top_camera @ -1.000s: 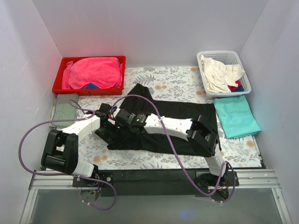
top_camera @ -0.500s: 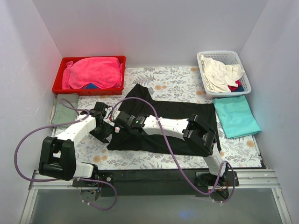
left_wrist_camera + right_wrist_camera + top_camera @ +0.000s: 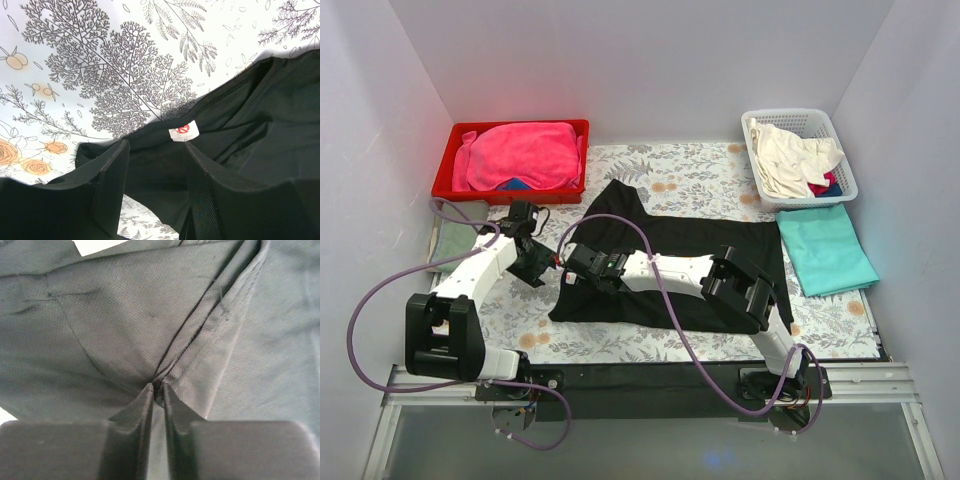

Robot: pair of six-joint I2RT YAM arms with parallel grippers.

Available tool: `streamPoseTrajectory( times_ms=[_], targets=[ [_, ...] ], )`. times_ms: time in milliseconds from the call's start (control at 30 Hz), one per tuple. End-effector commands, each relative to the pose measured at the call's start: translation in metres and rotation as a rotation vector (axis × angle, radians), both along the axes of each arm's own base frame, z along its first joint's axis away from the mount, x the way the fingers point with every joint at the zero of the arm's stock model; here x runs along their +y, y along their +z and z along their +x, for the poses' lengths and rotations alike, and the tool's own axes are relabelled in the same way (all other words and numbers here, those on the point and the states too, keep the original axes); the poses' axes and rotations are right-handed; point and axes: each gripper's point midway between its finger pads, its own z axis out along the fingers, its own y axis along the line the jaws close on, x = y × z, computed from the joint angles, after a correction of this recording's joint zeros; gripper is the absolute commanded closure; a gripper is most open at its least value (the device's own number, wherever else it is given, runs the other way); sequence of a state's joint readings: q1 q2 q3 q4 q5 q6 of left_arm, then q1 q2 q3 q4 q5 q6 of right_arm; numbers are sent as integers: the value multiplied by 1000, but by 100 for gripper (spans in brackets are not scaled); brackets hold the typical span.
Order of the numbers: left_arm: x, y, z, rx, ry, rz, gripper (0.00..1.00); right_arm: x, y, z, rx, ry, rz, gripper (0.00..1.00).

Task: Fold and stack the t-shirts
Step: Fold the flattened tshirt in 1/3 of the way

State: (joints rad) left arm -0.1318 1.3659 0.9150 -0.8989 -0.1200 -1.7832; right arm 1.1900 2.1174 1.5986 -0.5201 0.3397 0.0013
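Note:
The large black t-shirt (image 3: 690, 245) lies spread across the middle of the floral table cover. My right gripper (image 3: 572, 260) is at the shirt's left end, shut on a pinched fold of the black fabric (image 3: 165, 340); the right wrist view shows the jaws (image 3: 156, 388) closed on the crease. My left gripper (image 3: 536, 268) is just left of the shirt's edge. In the left wrist view it (image 3: 155, 150) is open over the collar edge, with the white size label (image 3: 183, 131) just ahead. The folded teal t-shirt (image 3: 828, 248) lies flat at the right.
A red bin (image 3: 445, 185) with pink cloth stands at the back left. A white basket (image 3: 842, 185) with pale cloths stands at the back right. A grey-green folded cloth (image 3: 455, 235) lies by the left wall. Purple cables loop around both arms.
My left arm has swung left and back, so its gripper is now off the shirt's left edge. The right gripper has moved lower, still holding the fabric. The shirt's left edge has stayed in place.

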Motion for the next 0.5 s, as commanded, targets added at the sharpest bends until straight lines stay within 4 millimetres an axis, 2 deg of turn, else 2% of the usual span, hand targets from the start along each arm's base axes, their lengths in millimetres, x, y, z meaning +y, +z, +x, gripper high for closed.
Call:
streamPoseTrajectory(
  times_ms=[0, 33, 100, 233, 467],
  targets=[
    [6, 1, 0, 1, -1, 12, 54, 0, -6, 2, -20, -9, -12, 86],
    [7, 1, 0, 0, -3, 11, 54, -1, -7, 2, -20, -9, -15, 93],
    [9, 0, 1, -3, -4, 9, 54, -2, -7, 4, -31, -15, -19, 99],
    [11, 0, 2, -7, -6, 7, 54, -7, 0, 12, -73, -39, -28, 99],
    [12, -4, 5, -6, -11, -3, 54, -16, 30, 32, -175, -101, -12, 99]
  ],
)
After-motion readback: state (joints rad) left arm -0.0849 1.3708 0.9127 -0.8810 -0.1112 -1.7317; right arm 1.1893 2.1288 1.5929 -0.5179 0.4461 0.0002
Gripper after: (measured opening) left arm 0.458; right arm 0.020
